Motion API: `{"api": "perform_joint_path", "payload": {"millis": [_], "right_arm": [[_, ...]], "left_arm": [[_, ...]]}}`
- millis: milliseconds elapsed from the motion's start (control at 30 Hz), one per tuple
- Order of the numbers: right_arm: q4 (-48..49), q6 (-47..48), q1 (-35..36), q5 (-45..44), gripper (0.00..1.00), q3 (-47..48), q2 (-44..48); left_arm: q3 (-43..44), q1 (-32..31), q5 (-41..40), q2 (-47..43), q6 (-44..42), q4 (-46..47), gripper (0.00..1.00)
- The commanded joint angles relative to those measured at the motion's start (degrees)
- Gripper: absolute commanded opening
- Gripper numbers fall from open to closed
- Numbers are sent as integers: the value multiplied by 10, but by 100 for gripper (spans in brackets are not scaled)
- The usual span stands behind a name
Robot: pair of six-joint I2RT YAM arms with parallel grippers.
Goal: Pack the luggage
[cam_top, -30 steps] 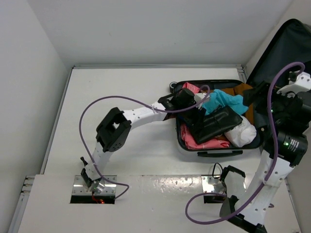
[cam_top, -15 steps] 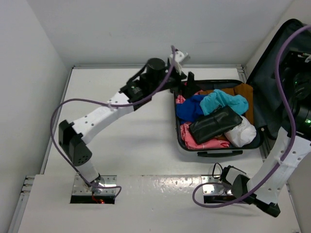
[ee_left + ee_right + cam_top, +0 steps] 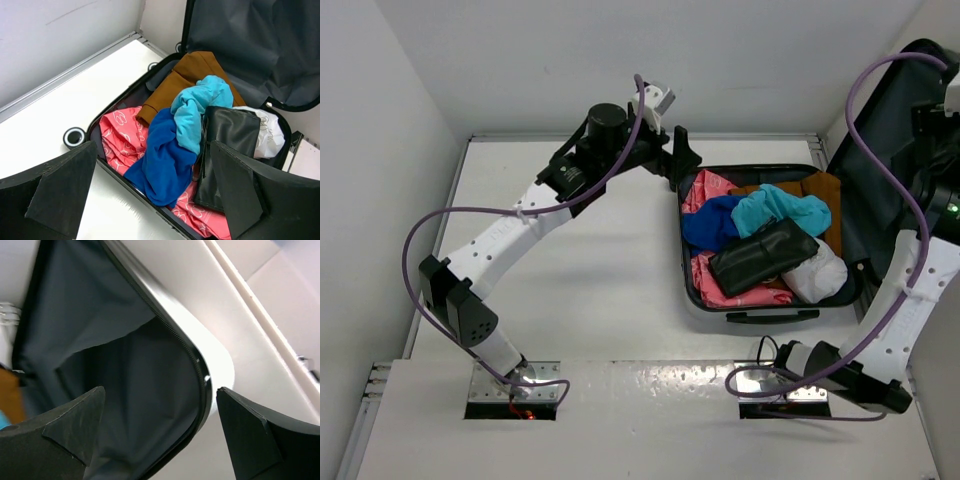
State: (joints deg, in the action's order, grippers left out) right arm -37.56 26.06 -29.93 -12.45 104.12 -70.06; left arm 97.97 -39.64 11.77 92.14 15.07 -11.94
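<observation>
top external: the luggage [image 3: 720, 306] lies open on the right half of the table [image 3: 570, 260], its lid [image 3: 880, 140] propped up by the right wall. the base is heaped with a pink garment [image 3: 720, 285], blue garment [image 3: 710, 222], cyan garment [image 3: 780, 208], brown garment [image 3: 825, 190], black pouch [image 3: 765, 255] and white bundle [image 3: 820, 275]. the left gripper [image 3: 678, 165] hangs just beside the base's far-left corner.

left wrist: fingers [image 3: 65, 195] spread wide, nothing between them (the clothes lie below, untouched).

right wrist: the right gripper [image 3: 160, 390] faces the lid's grey lining and zipper rim, jaws wide apart and empty.
</observation>
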Motion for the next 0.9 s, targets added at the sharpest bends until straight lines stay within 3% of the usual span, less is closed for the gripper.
{"api": "perform_joint_path", "payload": {"millis": [0,200,267,333,433,533,567,600,700,867], "right_arm": [[85,89,-3,-45,92,-10,-9],[151,159,-3,-81,92,-29,-42],[155,168,-2,-79,86,-34,-47],[155,187,0,-87,70,-37,-60],[178,219,8,-99,56,-54,-65],[208,233,25,-93,25,-80,-55],[205,230,31,-83,4,-81,-46],[204,229,42,-77,0,-82,-42],[185,218,79,-44,0,-95,-9],[106,161,198,15,0,-114,62]], "left_arm": [[0,3,2,-7,7,7,100],[-5,8,-3,-1,12,7,100],[-10,13,-3,4,12,7,100],[-10,18,-3,4,17,7,100],[-16,25,-3,4,17,7,100],[-21,37,-16,-1,17,2,100],[-21,45,-16,-1,23,-4,100],[-28,45,-16,-7,23,-4,100],[-50,62,-22,-20,35,-4,100],[-97,106,-34,-63,40,-4,100]]}}
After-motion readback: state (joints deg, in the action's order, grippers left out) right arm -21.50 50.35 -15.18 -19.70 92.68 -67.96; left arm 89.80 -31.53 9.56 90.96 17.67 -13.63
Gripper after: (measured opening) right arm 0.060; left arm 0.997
